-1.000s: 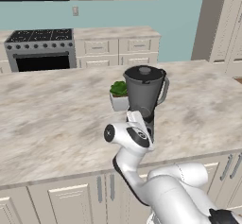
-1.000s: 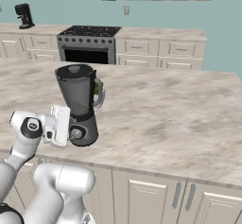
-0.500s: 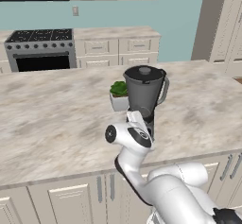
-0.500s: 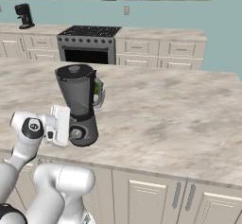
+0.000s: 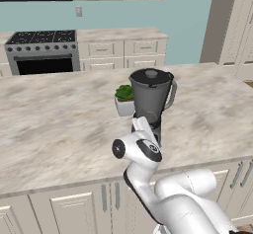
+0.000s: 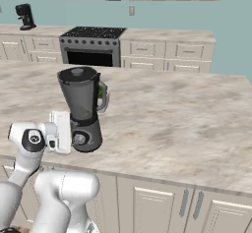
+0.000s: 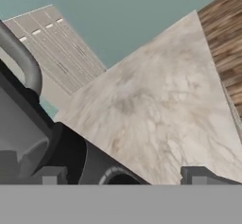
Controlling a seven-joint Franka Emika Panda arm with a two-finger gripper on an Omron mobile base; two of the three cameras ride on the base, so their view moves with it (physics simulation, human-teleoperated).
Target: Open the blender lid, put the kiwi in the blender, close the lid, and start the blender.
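The claw (image 7: 123,178) sits low at the near edge of the tabletop (image 6: 187,124), its two tips spread wide apart with nothing gripped between them, aimed at the foot of the blender (image 6: 82,109). In the hand view the silver dial knob (image 7: 116,176) lies between the tips, just ahead and nearer one of them, with the dark base (image 7: 71,157) and the smoky jar's side handle (image 7: 21,60) running off beyond it. The blender stands upright, long axis vertical, so the blender lid (image 5: 150,75) sits on the jar's rim well above the claw; reaching it probably means rising first. A potted plant (image 5: 124,98) stands just behind the blender. I cannot find the kiwi.
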